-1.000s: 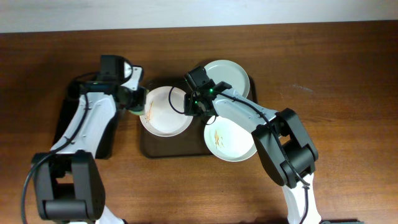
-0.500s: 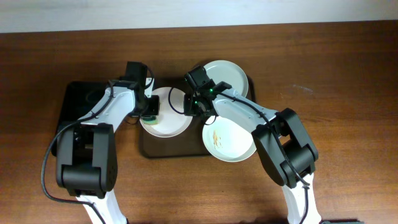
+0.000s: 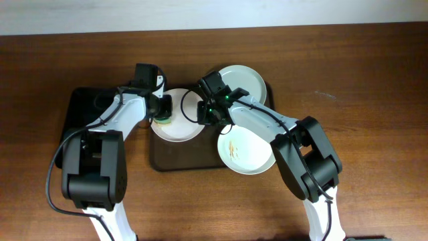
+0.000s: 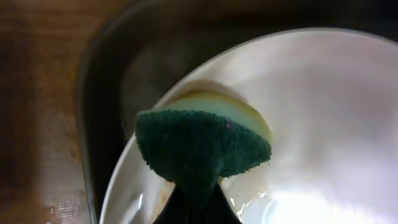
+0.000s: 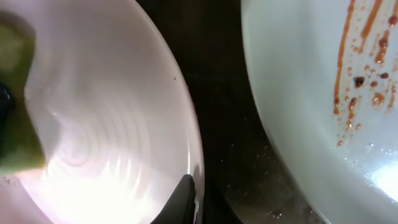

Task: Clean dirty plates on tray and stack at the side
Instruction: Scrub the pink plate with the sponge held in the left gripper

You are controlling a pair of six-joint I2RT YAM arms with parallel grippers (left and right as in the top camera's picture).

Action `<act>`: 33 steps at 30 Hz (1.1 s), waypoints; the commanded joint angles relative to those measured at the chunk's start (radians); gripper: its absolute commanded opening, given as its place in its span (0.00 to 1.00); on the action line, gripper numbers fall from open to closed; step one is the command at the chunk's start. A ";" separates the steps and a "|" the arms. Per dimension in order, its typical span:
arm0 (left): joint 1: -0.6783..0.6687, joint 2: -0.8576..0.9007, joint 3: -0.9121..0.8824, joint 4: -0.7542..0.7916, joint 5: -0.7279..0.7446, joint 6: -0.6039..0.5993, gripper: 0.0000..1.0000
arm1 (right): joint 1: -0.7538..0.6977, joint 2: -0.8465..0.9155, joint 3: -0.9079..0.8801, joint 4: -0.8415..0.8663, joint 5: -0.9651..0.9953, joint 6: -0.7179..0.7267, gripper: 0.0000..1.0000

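Observation:
Three white plates lie on the dark brown tray (image 3: 170,159). The left plate (image 3: 182,126) has my left gripper (image 3: 160,110) at its left rim, shut on a green and yellow sponge (image 4: 202,146) that presses on the plate (image 4: 323,124). My right gripper (image 3: 207,112) is shut on this plate's right rim (image 5: 196,193). The front right plate (image 3: 251,152) carries brownish-orange smears, which also show in the right wrist view (image 5: 311,93). The back right plate (image 3: 246,80) looks clean.
A smaller glossy black tray (image 3: 83,117) lies to the left under my left arm. Bare brown table surrounds both trays. The dark tray floor (image 5: 227,124) shows between the two plates.
My left gripper has moved right with the sponge from beside the plate onto its left rim, covering the orange smear there. The right gripper has held still on the plate's rim.

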 commanded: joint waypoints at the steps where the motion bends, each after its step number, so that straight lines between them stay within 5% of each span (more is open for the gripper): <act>1: -0.008 0.026 -0.010 0.024 -0.025 0.008 0.01 | 0.009 0.024 0.008 -0.001 -0.006 -0.004 0.06; 9: -0.010 0.016 0.037 -0.314 0.050 -0.035 0.01 | 0.009 0.024 0.008 -0.001 -0.006 -0.003 0.06; 16: -0.010 0.019 0.037 -0.079 0.356 0.057 0.01 | 0.009 0.024 0.008 -0.003 -0.007 -0.004 0.06; 19: -0.006 0.019 0.037 -0.098 0.279 0.043 0.01 | 0.009 0.024 0.008 -0.005 -0.008 -0.004 0.06; 22: -0.006 0.019 0.037 -0.180 0.032 -0.063 0.01 | 0.009 0.024 0.008 -0.005 -0.026 -0.004 0.06; 26: -0.007 0.019 0.037 -0.248 -0.158 -0.062 0.01 | 0.009 0.024 0.008 -0.005 -0.026 -0.004 0.06; 33: -0.009 0.018 0.196 -0.444 -0.075 -0.062 0.01 | 0.009 0.024 0.008 -0.006 -0.026 -0.003 0.06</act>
